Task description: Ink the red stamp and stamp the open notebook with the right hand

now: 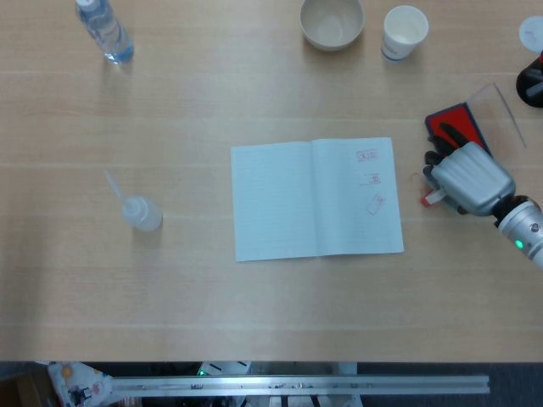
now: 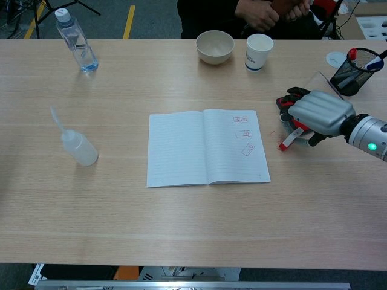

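Observation:
The open notebook (image 1: 316,197) (image 2: 207,147) lies flat mid-table, with three red stamp prints on its right page. Just right of it, my right hand (image 1: 467,176) (image 2: 314,112) grips the red stamp (image 1: 428,197) (image 2: 285,142). The stamp pokes out toward the notebook, tilted, with its low end at the bare wood; contact cannot be told. The red ink pad (image 1: 454,125) (image 2: 283,101) lies open just beyond the hand, partly hidden by it in the chest view. My left hand is out of sight.
A bowl (image 1: 332,21) and a paper cup (image 1: 405,32) stand at the far edge. A water bottle (image 1: 103,30) is at the far left, a squeeze bottle (image 1: 140,210) at the mid left. A mesh pen holder (image 2: 357,66) and the pad's clear lid (image 1: 501,114) sit far right.

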Controlling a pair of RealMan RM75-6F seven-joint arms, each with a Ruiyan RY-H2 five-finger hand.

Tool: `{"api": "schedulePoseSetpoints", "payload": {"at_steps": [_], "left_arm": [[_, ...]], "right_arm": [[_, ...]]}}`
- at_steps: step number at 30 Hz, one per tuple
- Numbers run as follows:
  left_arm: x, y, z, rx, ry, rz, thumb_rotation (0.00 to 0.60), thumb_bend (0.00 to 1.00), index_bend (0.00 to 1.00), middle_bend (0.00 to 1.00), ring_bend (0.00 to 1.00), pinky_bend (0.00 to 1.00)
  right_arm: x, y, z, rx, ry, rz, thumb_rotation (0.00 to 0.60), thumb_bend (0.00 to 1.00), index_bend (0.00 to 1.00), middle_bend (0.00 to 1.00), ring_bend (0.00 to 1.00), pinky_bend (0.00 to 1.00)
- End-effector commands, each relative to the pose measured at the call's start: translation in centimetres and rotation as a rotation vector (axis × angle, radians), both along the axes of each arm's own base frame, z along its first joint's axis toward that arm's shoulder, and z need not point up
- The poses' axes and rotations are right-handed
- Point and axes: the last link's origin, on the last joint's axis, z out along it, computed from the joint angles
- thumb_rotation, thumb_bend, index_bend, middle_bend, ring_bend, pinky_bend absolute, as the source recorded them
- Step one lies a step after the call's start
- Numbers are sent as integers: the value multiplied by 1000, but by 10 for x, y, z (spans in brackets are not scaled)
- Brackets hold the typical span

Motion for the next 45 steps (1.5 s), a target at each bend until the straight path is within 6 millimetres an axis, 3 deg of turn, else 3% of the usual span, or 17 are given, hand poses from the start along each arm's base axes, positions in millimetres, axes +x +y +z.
{"api": "schedulePoseSetpoints", "payload": {"at_steps": [1, 29, 45], "left_arm": [[0, 0, 0, 1, 0, 0, 600, 340, 177, 128, 101, 86], [0, 1, 1, -5, 4, 3, 600, 340, 177, 127, 101, 86], [1, 1, 0, -9, 6, -2, 600, 340, 177, 124, 101, 86]], "right_arm": [[0, 0, -4, 6, -6, -4, 600, 324, 638, 367, 136, 32], [-2, -5, -6, 0, -18, -20, 600, 292, 488, 343, 136, 32], [-1, -1, 2, -3, -23, -3, 600, 292, 416, 322, 125, 32]]}}
